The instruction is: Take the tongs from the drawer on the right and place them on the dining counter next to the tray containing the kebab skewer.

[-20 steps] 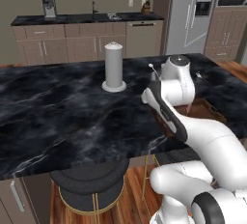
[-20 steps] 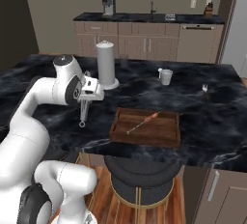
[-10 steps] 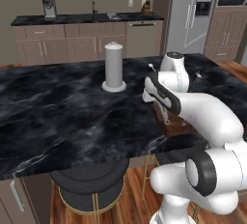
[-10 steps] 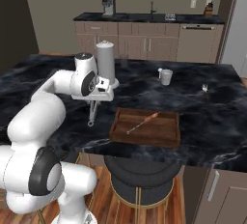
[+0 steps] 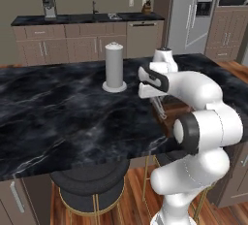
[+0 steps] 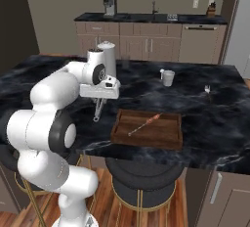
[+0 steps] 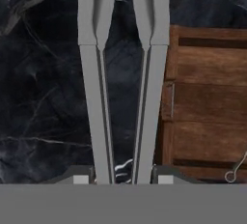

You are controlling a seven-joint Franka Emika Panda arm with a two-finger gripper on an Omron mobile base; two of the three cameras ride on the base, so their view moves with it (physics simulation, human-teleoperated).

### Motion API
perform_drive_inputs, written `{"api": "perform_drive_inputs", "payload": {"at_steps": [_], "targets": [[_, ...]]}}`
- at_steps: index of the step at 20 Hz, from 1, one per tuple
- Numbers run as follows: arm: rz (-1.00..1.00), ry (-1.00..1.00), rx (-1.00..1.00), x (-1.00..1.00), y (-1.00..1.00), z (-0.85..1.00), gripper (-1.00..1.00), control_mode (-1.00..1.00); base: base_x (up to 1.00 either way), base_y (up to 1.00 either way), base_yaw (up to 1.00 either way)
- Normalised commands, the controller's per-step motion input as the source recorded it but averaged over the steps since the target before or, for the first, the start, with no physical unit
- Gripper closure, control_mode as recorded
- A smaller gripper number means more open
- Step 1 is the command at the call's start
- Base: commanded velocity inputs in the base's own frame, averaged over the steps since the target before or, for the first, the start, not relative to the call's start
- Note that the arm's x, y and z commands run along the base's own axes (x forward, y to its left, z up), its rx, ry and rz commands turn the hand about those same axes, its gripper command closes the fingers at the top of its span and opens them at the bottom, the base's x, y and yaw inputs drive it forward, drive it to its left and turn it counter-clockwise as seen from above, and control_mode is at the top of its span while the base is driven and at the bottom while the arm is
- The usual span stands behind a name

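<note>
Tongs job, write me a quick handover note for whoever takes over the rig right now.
Hand: shut on the tongs, which hang over the dining counter just left of the tray.
Kebab skewer lies in the tray.
Done: tongs fetched and carried to the counter.
Left: lower them onto the marble beside the tray, open the hand, pull the arm back.
</note>
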Motion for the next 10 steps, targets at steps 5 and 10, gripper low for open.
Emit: {"api": "perform_drive_inputs", "payload": {"at_steps": [5,10], "targets": [[0.0,0.11,0.0,0.37,0.0,-0.37,1.0,-1.0,0.0,0.0,0.0],[0.0,0.11,0.0,0.33,0.0,-0.51,1.0,-1.0,0.0,0.0,0.0]]}}
